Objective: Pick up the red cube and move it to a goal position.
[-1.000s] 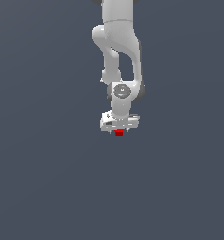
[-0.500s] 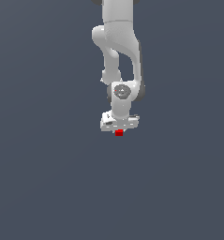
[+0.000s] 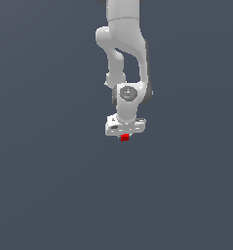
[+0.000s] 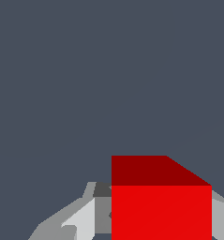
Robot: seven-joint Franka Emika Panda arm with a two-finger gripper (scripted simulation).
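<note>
The red cube (image 3: pixel 125 138) shows as a tiny red block just under my white gripper (image 3: pixel 125 137) in the exterior view, near the middle of the picture. In the wrist view the red cube (image 4: pixel 161 206) fills the space between my two grey fingers (image 4: pixel 80 218), which press against its sides. The gripper (image 4: pixel 155 220) is shut on the cube. The white arm rises from it toward the exterior view's top. The fingertips are hidden behind the hand in the exterior view.
A plain dark grey-blue surface (image 3: pixel 49 185) fills all of both views. No other object, container, edge or goal marker shows.
</note>
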